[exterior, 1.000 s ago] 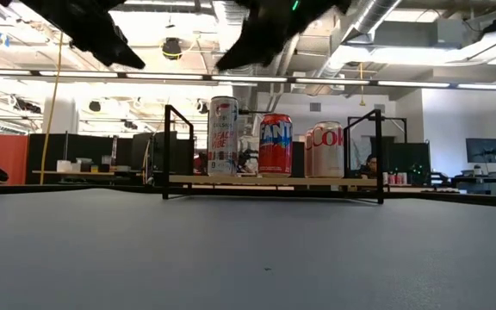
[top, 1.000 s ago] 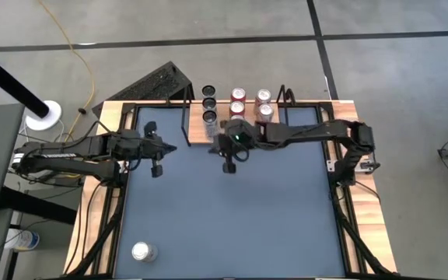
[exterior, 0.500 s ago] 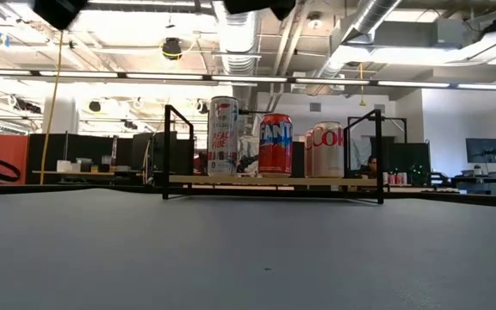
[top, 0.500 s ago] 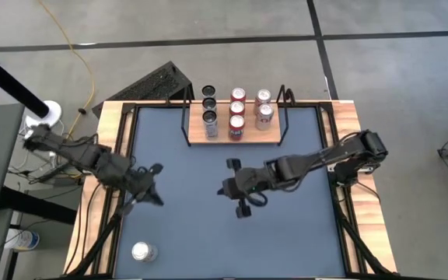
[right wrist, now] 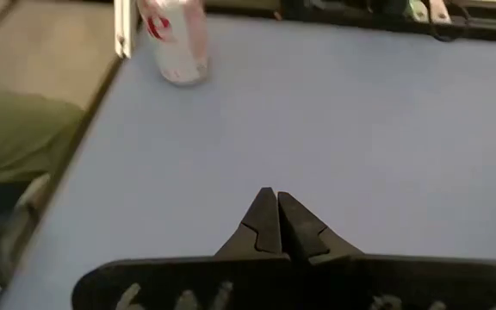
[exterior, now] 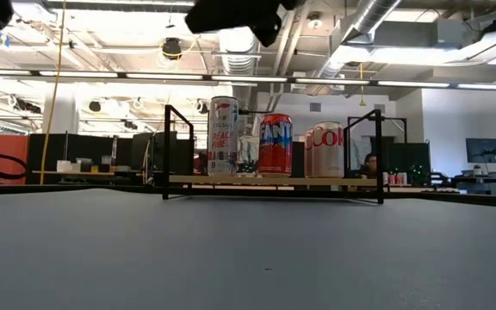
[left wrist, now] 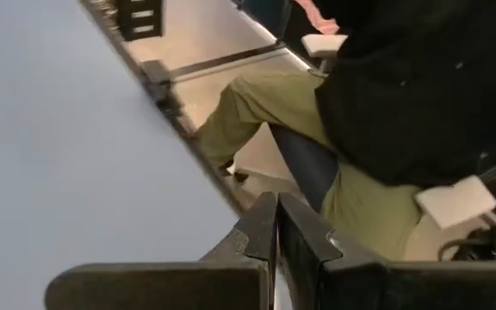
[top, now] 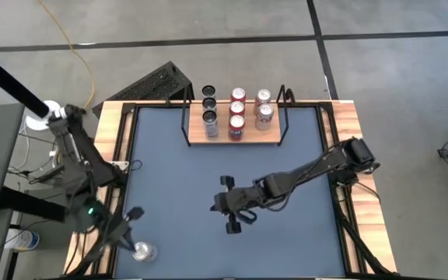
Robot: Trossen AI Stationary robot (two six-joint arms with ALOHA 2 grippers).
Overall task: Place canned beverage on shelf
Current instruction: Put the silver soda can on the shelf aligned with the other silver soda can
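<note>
From above, the loose can (top: 143,251) stands upright near the table's front left corner, well apart from the shelf (top: 234,133) at the back, which already carries three rows of cans. It looks like a rigid, smooth metal cylinder, probably slippery and easily dented if empty, so I would take it across the middle of its side wall. The left gripper (top: 133,218) hangs just behind and above that can, jaws pressed shut on nothing, its arm folded back along the table's left edge. The right gripper (top: 229,205), also shut and empty, reaches high over mid-table. The level view shows three cans upright on the shelf (exterior: 272,180). The left wrist view shows fingers (left wrist: 261,226) closed tip to tip, the table edge ahead. The right wrist view has the can (right wrist: 173,41) far ahead of its closed jaws.
</note>
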